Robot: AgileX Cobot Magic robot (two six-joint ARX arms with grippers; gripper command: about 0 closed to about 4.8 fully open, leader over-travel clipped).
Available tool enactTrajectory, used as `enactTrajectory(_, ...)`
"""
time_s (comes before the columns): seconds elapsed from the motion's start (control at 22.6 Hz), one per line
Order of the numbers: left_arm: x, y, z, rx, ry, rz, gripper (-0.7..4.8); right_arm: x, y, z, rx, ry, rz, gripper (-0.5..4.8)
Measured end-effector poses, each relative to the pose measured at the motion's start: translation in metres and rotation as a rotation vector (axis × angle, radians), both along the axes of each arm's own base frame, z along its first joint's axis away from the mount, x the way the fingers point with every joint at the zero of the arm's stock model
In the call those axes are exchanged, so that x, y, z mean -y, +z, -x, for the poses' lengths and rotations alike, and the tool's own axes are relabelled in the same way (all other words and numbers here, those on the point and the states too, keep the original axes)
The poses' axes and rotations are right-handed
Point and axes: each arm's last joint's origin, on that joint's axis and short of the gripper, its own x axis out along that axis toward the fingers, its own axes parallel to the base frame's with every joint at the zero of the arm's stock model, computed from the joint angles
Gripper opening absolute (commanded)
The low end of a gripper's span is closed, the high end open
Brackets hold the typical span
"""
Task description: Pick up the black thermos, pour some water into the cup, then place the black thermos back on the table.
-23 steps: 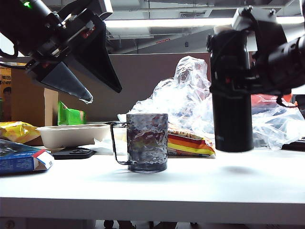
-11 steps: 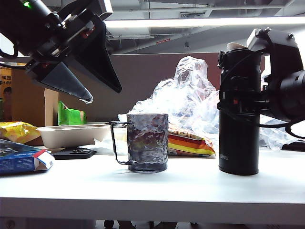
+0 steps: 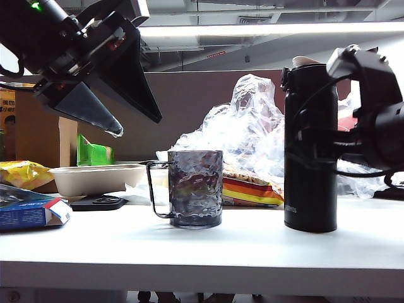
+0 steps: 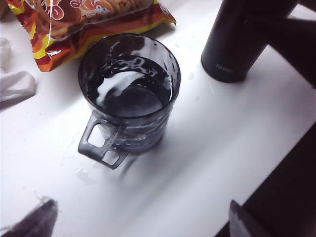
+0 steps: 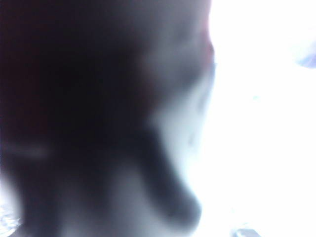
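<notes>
Now look to the right part of the table (image 3: 252,249): find the black thermos (image 3: 309,202) standing straight up there, long side pointing up, well apart from the cup (image 3: 194,188) near the middle, with the right gripper (image 3: 319,151) close against its right side about halfway up. Cannot tell from the dark shapes and the blurry right wrist view whether the right gripper is pinching the thermos or loose beside it, so best to back off sideways toward the right edge, not upward. Note the left gripper (image 3: 137,126) high over the left end, fingers spread wide, holding nothing, much farther from the thermos.
</notes>
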Motion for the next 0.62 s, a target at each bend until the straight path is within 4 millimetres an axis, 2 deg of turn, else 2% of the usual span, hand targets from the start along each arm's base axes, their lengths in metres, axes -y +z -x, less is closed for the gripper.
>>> enactTrajectory(0.09,0.000,0.000,0.000,0.001,0.000,0.000,4.79,0.003,0.003,0.009,0.013,0.031,-0.010,4.73)
enactTrajectory(0.13,0.000,0.001,0.000,0.002,0.000,0.002,4.33,0.008,0.005,0.019,0.026,0.049,-0.018,2.27)
enactTrajectory(0.18,-0.001,0.004,0.002,0.009,-0.001,0.013,2.10,0.012,0.008,0.030,0.037,0.069,-0.045,0.31)
enactTrajectory(0.22,-0.002,0.007,0.004,0.014,-0.015,0.029,0.17,0.015,0.010,0.035,0.042,0.085,-0.066,-0.05)
enactTrajectory(0.27,-0.005,0.014,0.010,0.024,-0.049,0.066,-0.14,0.018,0.014,0.044,0.062,0.122,-0.098,-0.10)
enactTrajectory(0.4,-0.013,0.033,0.026,0.071,-0.103,0.139,-0.05,0.021,0.032,0.051,0.081,0.148,-0.228,-0.09)
enactTrajectory(0.44,-0.020,0.044,0.037,0.099,-0.102,0.166,-0.05,0.022,0.042,0.054,0.087,0.157,-0.257,-0.09)
enactTrajectory(0.62,-0.041,0.072,0.067,0.228,-0.097,0.258,-0.05,0.022,0.073,0.055,0.082,0.162,-0.200,-0.09)
